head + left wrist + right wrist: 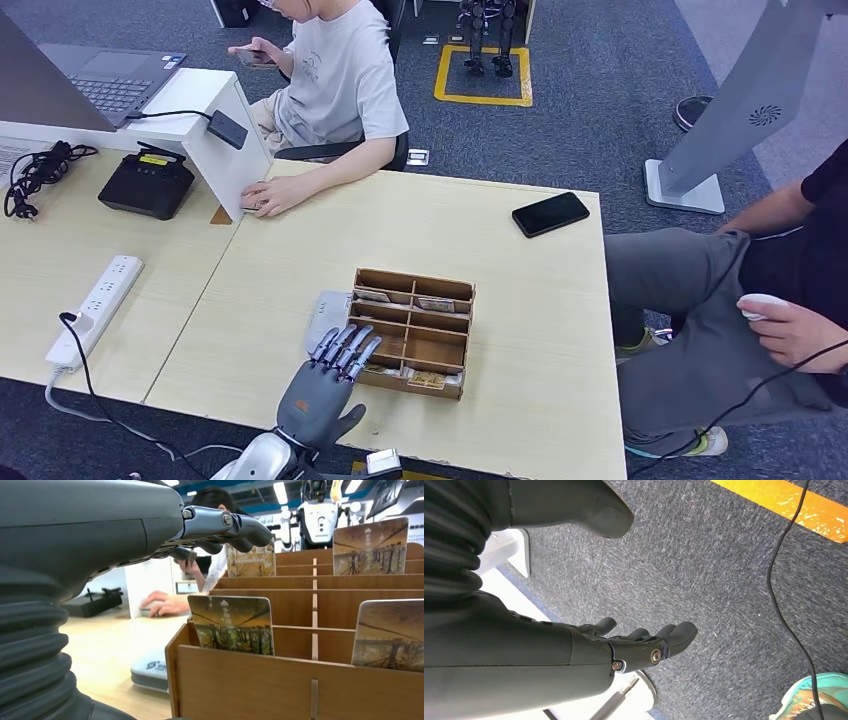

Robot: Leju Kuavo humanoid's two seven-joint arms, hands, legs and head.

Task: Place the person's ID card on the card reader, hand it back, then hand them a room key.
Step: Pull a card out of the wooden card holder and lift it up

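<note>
A light wooden tabletop (pixel 520 300) stands on grey-blue carpet (pixel 590 60), which carries a yellow floor marking. A second table abuts its left edge, holding a laptop (pixel 100 80), a black router and a white power strip (pixel 95 310).

A seated person (pixel 335 80) at the far left corner rests one hand on the tabletop and holds what seems to be a phone in the other. A second person (pixel 730 290) sits off the right edge.

A black smartphone (pixel 550 213) lies near the far right corner. Near the front edge stands a wooden divided box (pixel 412 332) with room key cards (pixel 231 624) upright in its compartments. Touching the box's left side lies a flat pale grey card reader (pixel 325 312).

The robot's left hand (pixel 325 385) hovers at the front edge, empty, fingers straight and slightly spread, reaching over the box's near left corner and the reader. The right hand (pixel 644 642) hangs over the carpet, fingers loosely extended, holding nothing.

No ID card can be made out with certainty. The hand appears to be on the room key step, or else waiting for the ID. Picking a key would call for pinching one upright card's top edge.
</note>
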